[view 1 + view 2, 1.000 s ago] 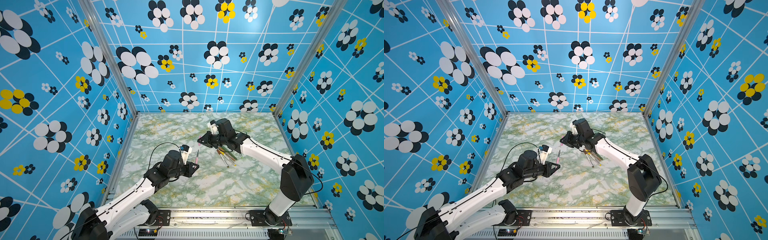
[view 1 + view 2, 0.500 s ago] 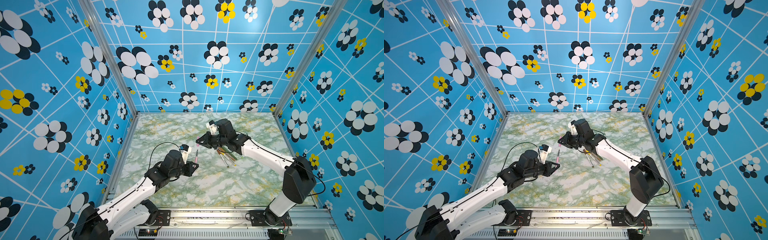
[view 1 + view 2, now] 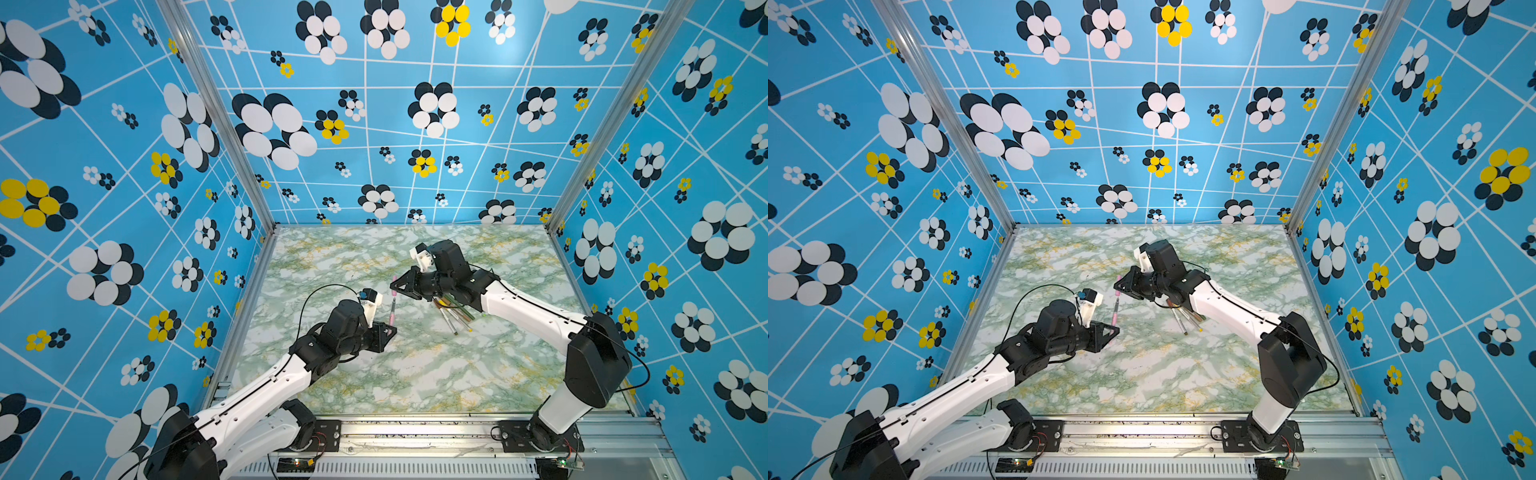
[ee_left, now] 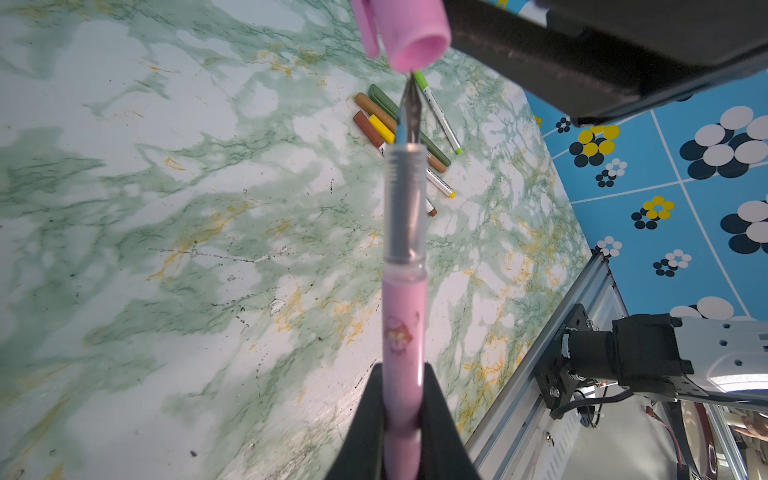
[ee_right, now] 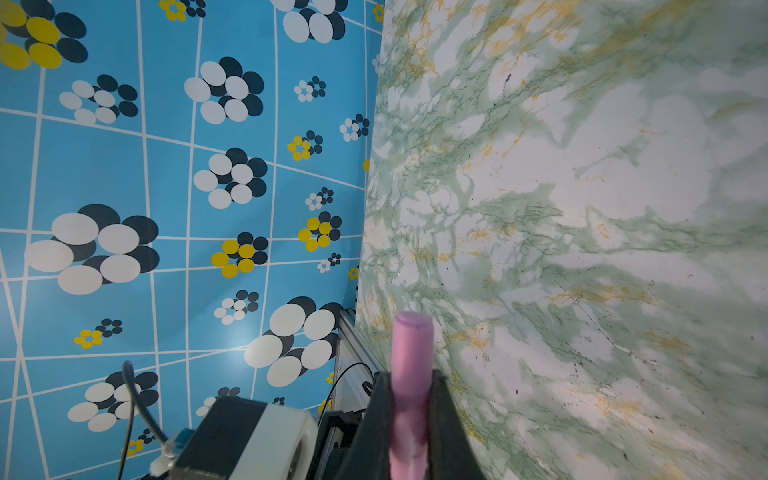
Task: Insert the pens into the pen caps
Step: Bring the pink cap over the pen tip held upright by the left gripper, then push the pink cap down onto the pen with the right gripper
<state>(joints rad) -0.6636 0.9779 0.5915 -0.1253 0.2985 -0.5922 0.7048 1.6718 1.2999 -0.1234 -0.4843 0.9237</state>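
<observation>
I hold the pink pen in my left gripper. Its 2 fingers are squeezed tight on the back end of the pen. I hold the pink cap in my right gripper. Those 2 fingers are squeezed tight on the cap too.

Both things are up in the air over the table. The pen is just beside the cap. Its long line runs from my left fingers to the cap, sharp tip first. The open mouth of the cap faces that tip.

The tip sits right at the cap's mouth, about in line with the middle. I cannot tell if it touches the edge.

I think I can now push the pen along its own long line. If I push from here, I think the tip may bump the edge and slip off.

The pile of other pens and caps lies on the table, past the cap and well apart from it.
</observation>
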